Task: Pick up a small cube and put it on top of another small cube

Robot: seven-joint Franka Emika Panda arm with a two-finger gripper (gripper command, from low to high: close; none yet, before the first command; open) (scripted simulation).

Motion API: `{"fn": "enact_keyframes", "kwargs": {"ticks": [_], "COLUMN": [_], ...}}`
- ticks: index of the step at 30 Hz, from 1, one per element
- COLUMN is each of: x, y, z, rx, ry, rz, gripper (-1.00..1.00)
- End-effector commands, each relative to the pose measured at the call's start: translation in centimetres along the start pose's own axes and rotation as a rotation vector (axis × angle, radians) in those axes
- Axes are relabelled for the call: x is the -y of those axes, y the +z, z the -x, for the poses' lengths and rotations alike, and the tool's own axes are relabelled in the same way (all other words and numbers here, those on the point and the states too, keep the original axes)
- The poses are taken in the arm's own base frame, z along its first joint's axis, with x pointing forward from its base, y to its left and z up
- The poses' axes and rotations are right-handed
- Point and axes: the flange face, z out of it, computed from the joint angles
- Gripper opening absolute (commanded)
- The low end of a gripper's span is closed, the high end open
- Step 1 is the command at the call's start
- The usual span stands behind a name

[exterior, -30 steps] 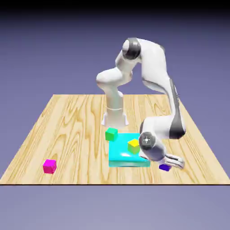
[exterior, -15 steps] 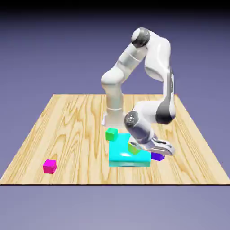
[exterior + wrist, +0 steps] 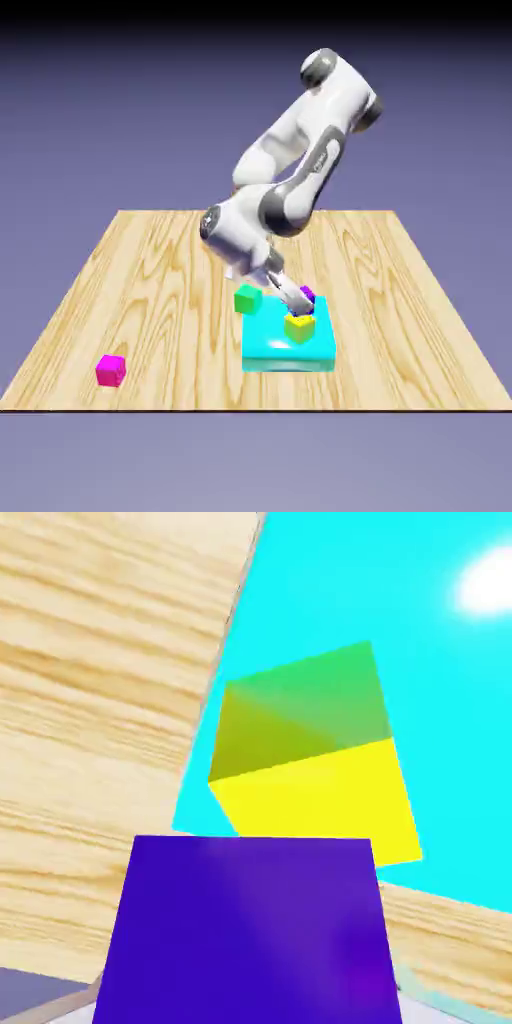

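My gripper is shut on the small dark purple cube, held in the air just above and behind the small yellow cube. The yellow cube rests on the flat cyan block. In the hand view the purple cube fills the bottom between the fingers and hides them. Beyond it the yellow cube sits on the cyan block, a little apart from the purple one.
A small green cube sits at the cyan block's far left corner. A pink-magenta cube lies near the front left of the wooden table. The arm's elbow and forearm lean over the table's middle.
The arm has swung from the table right of the cyan block up and leftward, carrying the purple cube off the wood to a spot over the yellow cube.
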Motion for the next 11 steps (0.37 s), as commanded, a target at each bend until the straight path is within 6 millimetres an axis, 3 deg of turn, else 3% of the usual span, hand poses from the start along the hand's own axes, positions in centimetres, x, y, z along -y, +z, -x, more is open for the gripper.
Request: {"fn": "enact_keyframes", "kwargs": {"ticks": [1,2,7,8,9,11], "x": [0.0,0.0,1.1,1.1,1.1,0.8], "y": [-1.2,-1.2,5.2,5.2,5.2,2.6], "z": [-0.3,-0.3,-1.2,-1.2,-1.2,-0.7], "rx": [0.017,0.017,0.017,0.017,0.017,0.018], "ry": [0.024,0.024,0.024,0.024,0.024,0.022], "rz": [-0.017,-0.017,-0.017,-0.017,-0.017,-0.016], "gripper": [-1.0,-1.0,-1.0,1.0,1.0,1.0]}}
